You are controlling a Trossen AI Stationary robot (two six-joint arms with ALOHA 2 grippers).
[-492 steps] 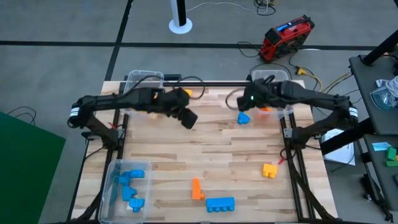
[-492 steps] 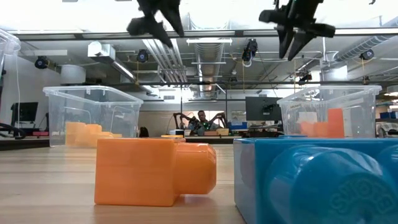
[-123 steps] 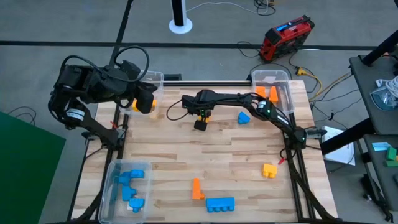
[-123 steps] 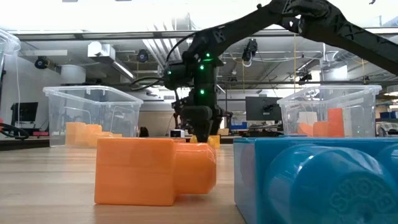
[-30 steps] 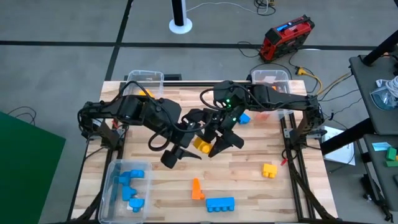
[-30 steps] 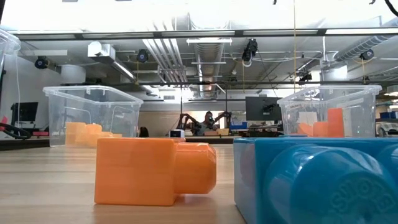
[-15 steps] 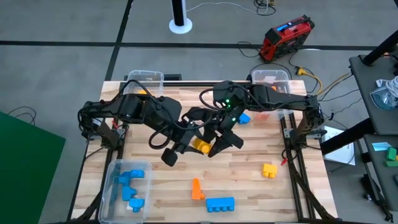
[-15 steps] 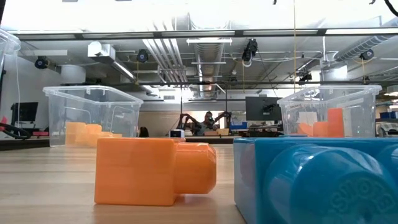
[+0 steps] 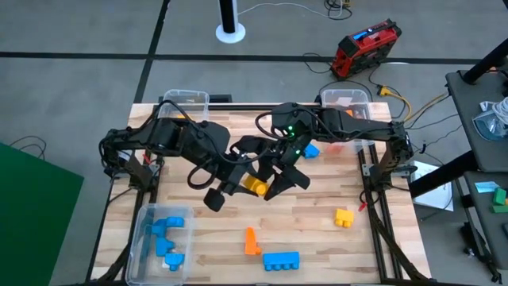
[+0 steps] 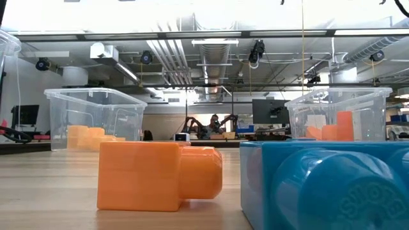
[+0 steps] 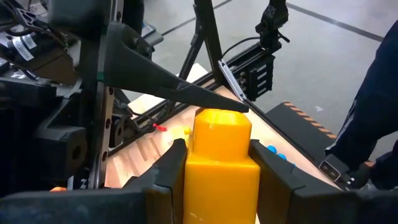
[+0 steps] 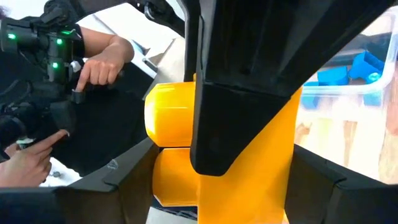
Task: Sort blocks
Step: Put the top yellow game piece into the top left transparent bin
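We see both tools, left tool [image 9: 238, 187] and right tool [image 9: 274, 181], clamped on one yellow block [image 9: 255, 186] mid-counter; four loose blocks [image 9: 281, 260] lie from 2 to 6 o'clock, unsorted.

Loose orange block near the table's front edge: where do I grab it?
Grip the orange block across its long flat sides, coming straight down. It lies on its side with its stud pointing sideways, so the flat faces give the firmest hold. Both grippers currently hold the yellow block.

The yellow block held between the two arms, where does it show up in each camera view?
High view: yellow block mid-table, between both tools.
Low view: not in it.
Left wrist view: centre bottom, between that tool's fingers.
Right wrist view: centre, partly behind a dark finger.
Shared landmark: bin of blue blocks, also in the right wrist view.
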